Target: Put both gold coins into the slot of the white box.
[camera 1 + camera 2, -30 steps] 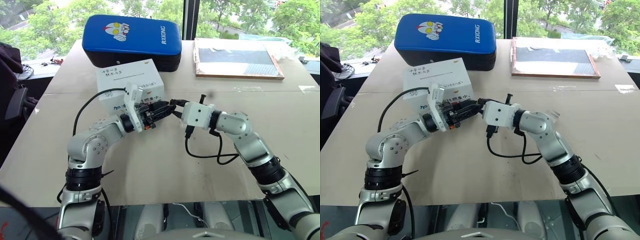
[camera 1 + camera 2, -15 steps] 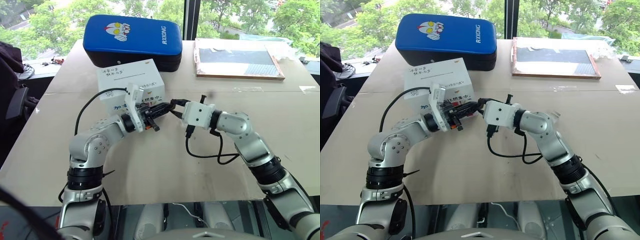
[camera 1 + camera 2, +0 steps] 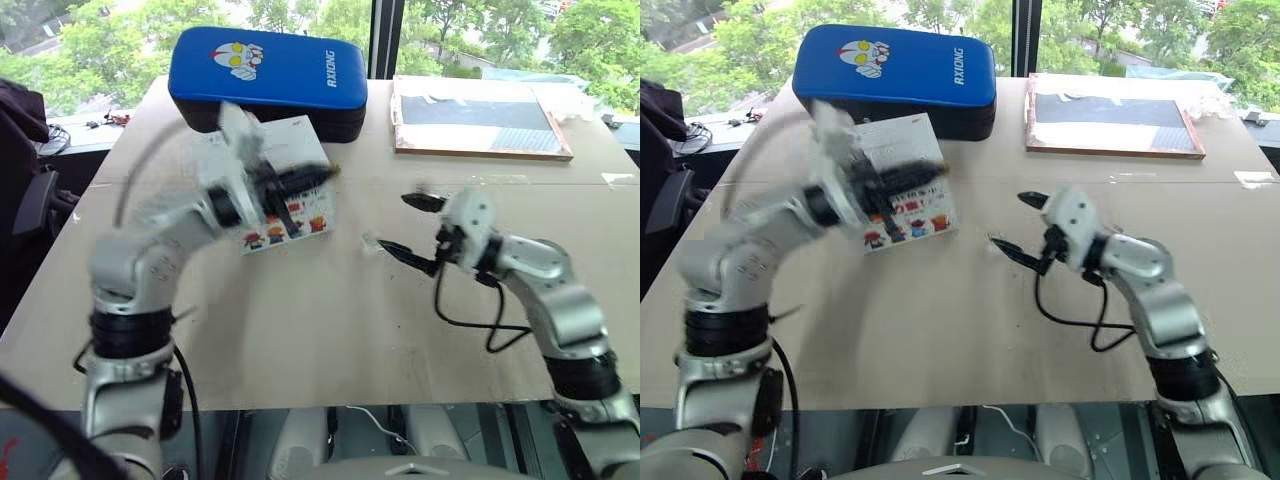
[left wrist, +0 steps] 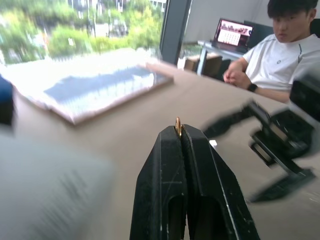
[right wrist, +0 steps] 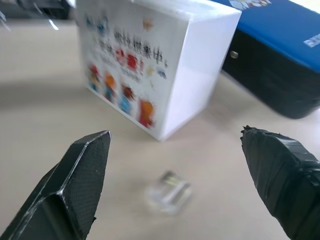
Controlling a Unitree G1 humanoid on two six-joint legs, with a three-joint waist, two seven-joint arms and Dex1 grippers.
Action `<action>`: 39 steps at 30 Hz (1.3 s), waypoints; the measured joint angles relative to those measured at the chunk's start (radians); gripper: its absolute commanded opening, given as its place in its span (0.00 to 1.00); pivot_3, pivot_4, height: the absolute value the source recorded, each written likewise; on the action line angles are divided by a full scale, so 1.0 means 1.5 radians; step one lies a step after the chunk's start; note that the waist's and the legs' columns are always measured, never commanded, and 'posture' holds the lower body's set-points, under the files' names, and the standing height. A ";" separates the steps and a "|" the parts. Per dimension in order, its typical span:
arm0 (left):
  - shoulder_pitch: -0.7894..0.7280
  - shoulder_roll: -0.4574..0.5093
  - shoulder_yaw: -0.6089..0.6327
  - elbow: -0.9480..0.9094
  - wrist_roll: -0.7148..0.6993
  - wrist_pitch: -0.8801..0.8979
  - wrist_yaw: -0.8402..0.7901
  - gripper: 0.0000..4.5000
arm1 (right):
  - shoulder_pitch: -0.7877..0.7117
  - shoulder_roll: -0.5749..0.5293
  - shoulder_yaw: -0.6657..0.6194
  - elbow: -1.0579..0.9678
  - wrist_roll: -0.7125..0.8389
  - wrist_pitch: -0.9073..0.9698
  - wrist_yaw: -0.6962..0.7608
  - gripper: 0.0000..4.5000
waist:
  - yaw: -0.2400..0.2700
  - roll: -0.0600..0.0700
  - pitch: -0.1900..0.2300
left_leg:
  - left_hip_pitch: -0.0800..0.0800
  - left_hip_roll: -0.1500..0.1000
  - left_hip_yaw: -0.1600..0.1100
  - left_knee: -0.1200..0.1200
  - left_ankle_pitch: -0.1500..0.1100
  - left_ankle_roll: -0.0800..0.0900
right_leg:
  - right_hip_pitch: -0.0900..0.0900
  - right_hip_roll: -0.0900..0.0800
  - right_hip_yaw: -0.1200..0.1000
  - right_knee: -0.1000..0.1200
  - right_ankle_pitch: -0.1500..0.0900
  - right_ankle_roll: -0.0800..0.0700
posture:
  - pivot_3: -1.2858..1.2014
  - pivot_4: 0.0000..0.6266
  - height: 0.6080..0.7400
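My left gripper [image 4: 178, 131] is shut on a small gold coin [image 4: 177, 125], pinched edge-on at its tips. In the head views this gripper [image 3: 322, 173] hangs raised over the white box [image 3: 290, 215], whose cartoon side faces me. My arm blurs the box's top, so I cannot make out the slot. My right gripper [image 3: 395, 222] stands open to the right of the box, holding nothing. A small clear holder [image 5: 168, 192] lies on the table between the open fingers and the box [image 5: 150, 65], with a yellowish glint in it.
A blue padded case [image 3: 265, 75] lies right behind the box. A framed board [image 3: 480, 115] lies at the back right. A person in a white shirt [image 4: 280, 55] sits beyond the table. A black cable [image 3: 470, 315] loops under my right wrist.
The grippers were tip to tip in front of the box. My left gripper shut on the coin and rose over the box. My right gripper opened and drew back to the right.
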 measured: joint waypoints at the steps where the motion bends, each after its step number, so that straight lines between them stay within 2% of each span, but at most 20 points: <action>1: -0.010 0.021 0.005 0.007 0.006 -0.016 -0.018 0.00 | 0.001 0.003 -0.019 -0.017 0.044 0.018 0.001 0.99 | -0.002 0.000 0.000 | 0.001 0.000 0.000 0.000 0.000 0.000 | 0.000 0.001 0.001 0.000 0.000 0.000 | 0.52 0.24 1.00; 4: -0.015 0.092 0.003 0.087 0.046 -0.078 -0.102 0.00 | -0.005 0.030 -0.061 -0.049 0.158 0.051 -0.016 0.99 | -0.003 0.001 0.000 | 0.001 0.001 0.000 -0.001 0.000 0.000 | 0.000 0.004 0.001 0.001 0.000 0.000 | 0.52 0.24 1.00; 9: -0.027 0.145 0.003 0.259 0.096 -0.160 -0.224 0.00 | -0.011 0.031 -0.063 -0.057 0.199 0.061 -0.046 0.99 | 0.003 0.001 0.000 | 0.000 0.000 0.001 0.000 0.000 0.000 | 0.000 0.004 0.000 0.000 0.000 0.000 | 0.52 0.24 1.00; 15: -0.116 0.149 -0.037 0.470 0.154 -0.256 -0.367 0.00 | -0.013 0.025 -0.061 -0.057 0.201 0.057 -0.064 0.99 | 0.009 0.001 0.000 | -0.002 0.000 0.001 0.001 0.000 0.001 | 0.000 0.004 0.000 -0.002 0.000 0.000 | 0.52 0.24 1.00; 21: -0.184 0.116 -0.076 0.659 0.212 -0.333 -0.468 0.00 | -0.015 0.025 -0.050 -0.055 0.198 0.045 -0.072 0.99 | 0.004 0.001 0.000 | -0.004 0.000 0.000 0.001 0.000 0.001 | -0.003 0.004 -0.001 -0.001 0.000 0.001 | 0.52 0.24 1.00; 26: -0.260 0.114 -0.093 0.799 0.281 -0.440 -0.482 0.00 | -0.015 0.025 -0.042 -0.056 0.196 0.039 -0.083 0.99 | 0.004 0.000 0.000 | -0.007 0.000 -0.001 0.003 0.000 0.001 | -0.006 0.004 -0.002 0.001 0.000 0.001 | 0.52 0.24 1.00; 37: -0.318 0.089 -0.102 0.896 0.363 -0.536 -0.476 0.00 | -0.014 0.023 -0.029 -0.057 0.193 0.030 -0.094 0.99 | 0.005 0.000 0.000 | -0.008 0.000 -0.002 0.007 0.000 0.001 | -0.005 0.004 -0.002 0.005 0.000 0.001 | 0.52 0.24 1.00; 39: -0.324 0.088 -0.102 0.901 0.371 -0.533 -0.476 0.13 | -0.014 0.021 -0.029 -0.057 0.193 0.030 -0.093 1.00 | 0.005 0.000 0.000 | -0.007 0.000 -0.002 0.008 0.000 0.001 | -0.005 0.004 -0.003 0.005 0.000 0.001 | 0.52 0.24 1.00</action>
